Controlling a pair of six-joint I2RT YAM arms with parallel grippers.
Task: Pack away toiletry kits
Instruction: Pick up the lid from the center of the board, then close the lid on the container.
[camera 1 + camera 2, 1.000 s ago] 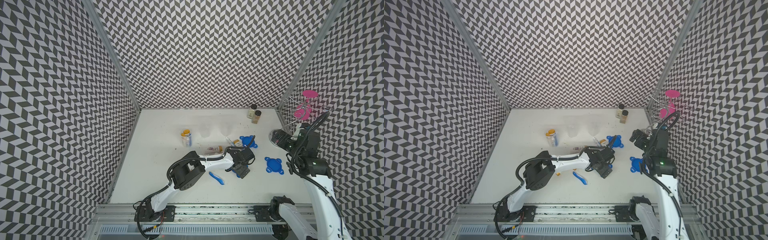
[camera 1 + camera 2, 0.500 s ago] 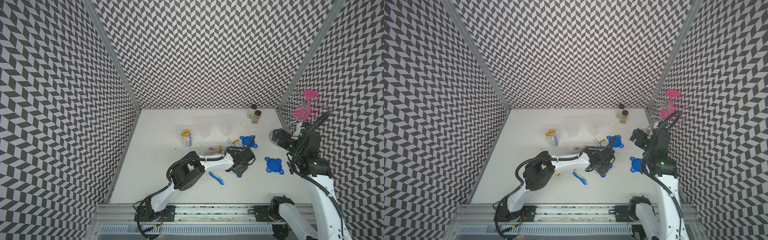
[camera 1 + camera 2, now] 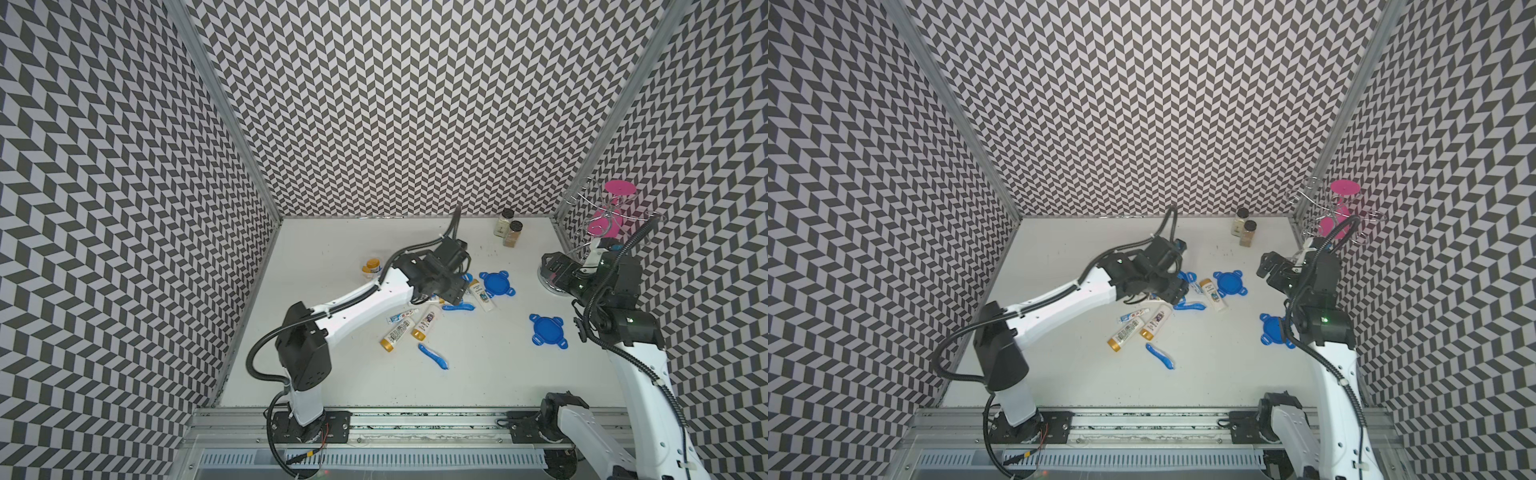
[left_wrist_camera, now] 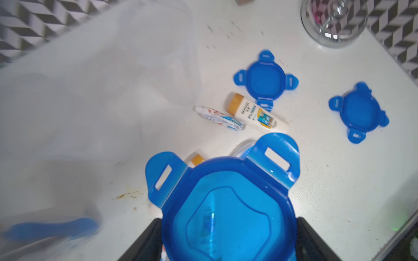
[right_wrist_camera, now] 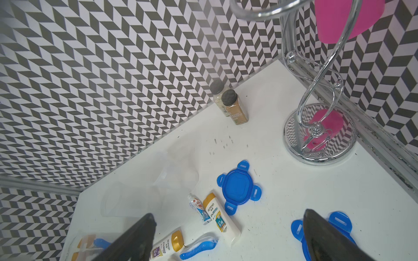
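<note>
Toiletry kits lie unpacked about the middle of the bench: white tubes with gold caps [image 3: 398,331], a toothpaste tube [image 3: 402,318] and blue toothbrushes [image 3: 433,357]. Two loose lids [image 3: 496,284] lie flat nearer the right edge. One filled cup [image 3: 372,266], nearer the back left corner, has gold-capped contents. Two empty clear cups [image 5: 178,168] stand behind the pile and are hard to make out.

The left end effector [image 4: 228,226] hangs over the pile, jaws set wide across the rim of a blue four-tab lid [image 4: 224,180], which it appears to grip. The right end effector [image 3: 552,270] hovers by the right edge with its jaws fully spread and nothing in them.

The lid looks light, thin and slick, stiff in the disc but springy at the tabs. A pinch across the rim between tabs suits it; taken by a tab, it would likely swing. The cups seem thin-walled and easy to tip, so they are best steadied by the wall near the rim. The tubes are soft and apt to roll, and want a gentle mid-body pinch.
</note>
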